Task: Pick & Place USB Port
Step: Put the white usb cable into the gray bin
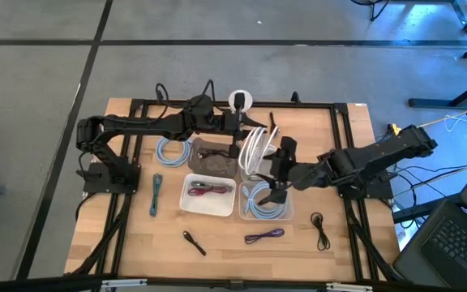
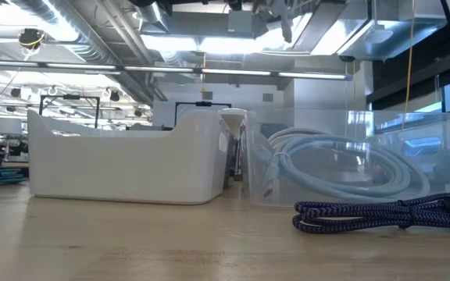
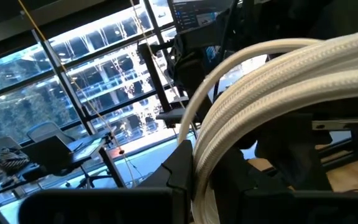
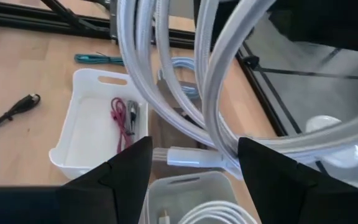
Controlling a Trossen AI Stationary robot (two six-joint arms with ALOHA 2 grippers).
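White braided cable (image 1: 255, 148) hanging in loops from the left gripper (image 1: 242, 138), fingers pinched shut on the coil above the middle of the table; seen up close in the left wrist view as thick white strands (image 3: 272, 81) running past the dark fingers. Right gripper (image 1: 277, 180) just beside and below the loops, fingers spread wide, not holding anything; in the right wrist view, open fingers (image 4: 123, 168) framing the cable's plug end (image 4: 188, 157), which hangs between them over the clear bin (image 4: 191, 193).

Nearest the front edge: purple braided cable (image 1: 264, 236) and two black cables (image 1: 194, 242) lying loose on the wood. Next back: white tray (image 1: 186, 203) with a red cable (image 1: 209, 190) inside, and clear bin (image 1: 279, 212) holding a coiled pale blue cable (image 1: 262, 203). Farther back: dark tray (image 1: 217, 166), another pale blue coil (image 1: 173, 151), teal cable (image 1: 156, 195) off to the left.

Judged step: handing or guiding the white cable down toward a container. To do well: close the right fingers squarely on the plug end, not on a slack loop; keep the left pinch until the right grip looks firm; lower slowly so loops fall inside the chosen bin rather than draping over its wall.
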